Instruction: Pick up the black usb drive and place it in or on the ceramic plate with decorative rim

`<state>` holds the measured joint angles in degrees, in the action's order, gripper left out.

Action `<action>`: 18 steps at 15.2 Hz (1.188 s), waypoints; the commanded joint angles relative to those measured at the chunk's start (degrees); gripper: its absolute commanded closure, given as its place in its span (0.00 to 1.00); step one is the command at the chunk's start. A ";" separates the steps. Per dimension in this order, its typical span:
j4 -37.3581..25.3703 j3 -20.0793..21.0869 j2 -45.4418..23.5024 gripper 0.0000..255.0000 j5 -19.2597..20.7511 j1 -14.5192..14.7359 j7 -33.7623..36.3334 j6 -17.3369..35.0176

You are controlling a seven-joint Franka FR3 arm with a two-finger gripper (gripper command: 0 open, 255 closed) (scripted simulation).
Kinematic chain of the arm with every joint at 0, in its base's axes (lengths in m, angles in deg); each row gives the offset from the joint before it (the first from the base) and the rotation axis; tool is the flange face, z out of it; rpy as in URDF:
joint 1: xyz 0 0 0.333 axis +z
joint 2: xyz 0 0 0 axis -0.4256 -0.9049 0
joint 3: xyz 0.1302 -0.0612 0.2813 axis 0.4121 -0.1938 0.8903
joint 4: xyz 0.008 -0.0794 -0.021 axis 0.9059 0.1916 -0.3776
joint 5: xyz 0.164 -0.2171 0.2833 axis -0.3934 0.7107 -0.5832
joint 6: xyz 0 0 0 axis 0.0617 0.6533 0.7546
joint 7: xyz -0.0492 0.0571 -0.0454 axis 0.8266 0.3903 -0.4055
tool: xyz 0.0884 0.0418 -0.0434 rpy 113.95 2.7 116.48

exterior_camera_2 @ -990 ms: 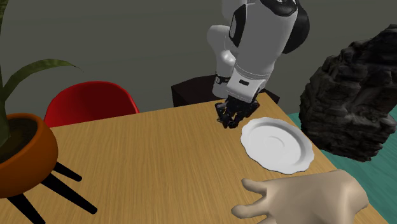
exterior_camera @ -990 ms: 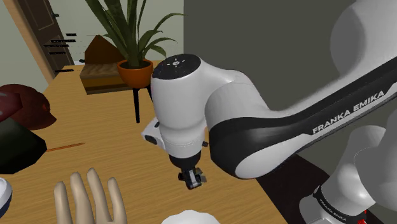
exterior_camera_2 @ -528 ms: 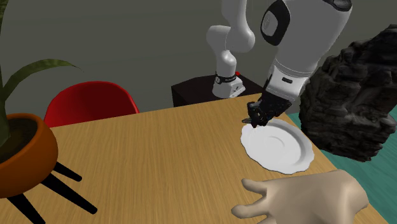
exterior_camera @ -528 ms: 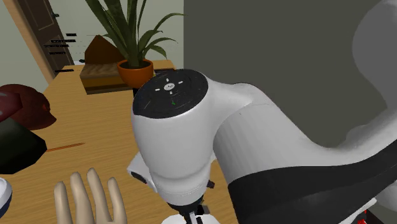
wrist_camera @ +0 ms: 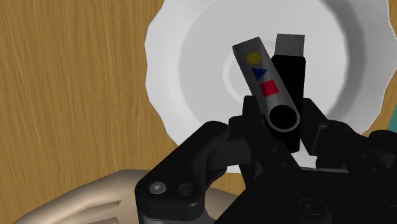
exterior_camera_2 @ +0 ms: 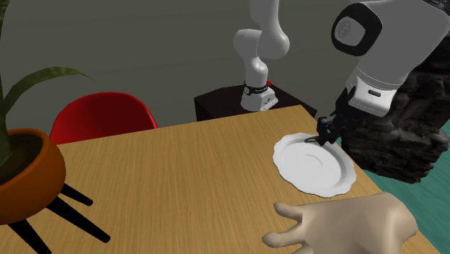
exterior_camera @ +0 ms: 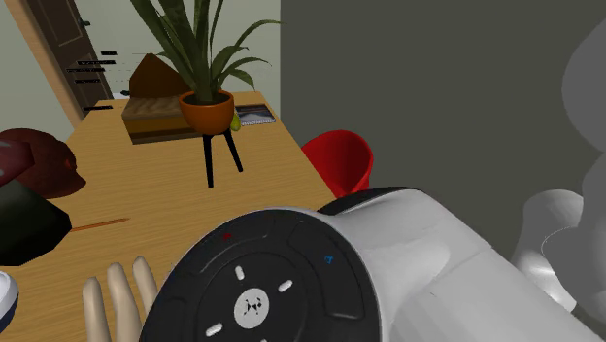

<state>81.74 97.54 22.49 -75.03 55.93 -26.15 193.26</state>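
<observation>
One white robot arm [exterior_camera: 456,262] crowds the shoulder view, its round black joint cap [exterior_camera: 254,290] looming over a light wooden surface [exterior_camera: 146,194]. Beyond it stand a leafy plant in an orange pot [exterior_camera: 206,110] on black legs, a red moulded chair [exterior_camera: 340,163] at the surface's edge, a dark red cap [exterior_camera: 44,160] and the fingers of a pale beige glove-shaped model [exterior_camera: 117,296].

In the second exterior view, the all-black two-finger hand [exterior_camera_2: 321,137] hangs over the far edge of a white plate with a scalloped rim [exterior_camera_2: 317,173]. The plate lies flat on the surface near its corner, between the dark box stand [exterior_camera_2: 223,104] and the beige model. A craggy dark rock [exterior_camera_2: 404,130] rises behind the arm.

In the wrist view, the hand is clamped on a black USB drive [wrist_camera: 289,76], its two fingers pressing in from either side at the pivot end. The drive's grey plug points away from the hand. Its silver swivel cover [wrist_camera: 261,73] fans off to one side, marked with a yellow circle, a blue triangle and a red square. The drive is held over the plate's shallow centre, with the wooden surface showing beside the rim.
</observation>
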 commanded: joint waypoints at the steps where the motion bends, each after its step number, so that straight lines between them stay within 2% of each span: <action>1: 0.51 0.12 -1.11 1.00 0.84 0.38 1.15 1.21; 14: 4.68 -1.12 -7.52 1.00 6.65 1.68 5.74 9.68; 18: 4.68 -1.13 -7.52 1.00 6.64 1.68 5.74 9.68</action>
<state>86.36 96.42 14.99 -68.40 57.61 -20.43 202.91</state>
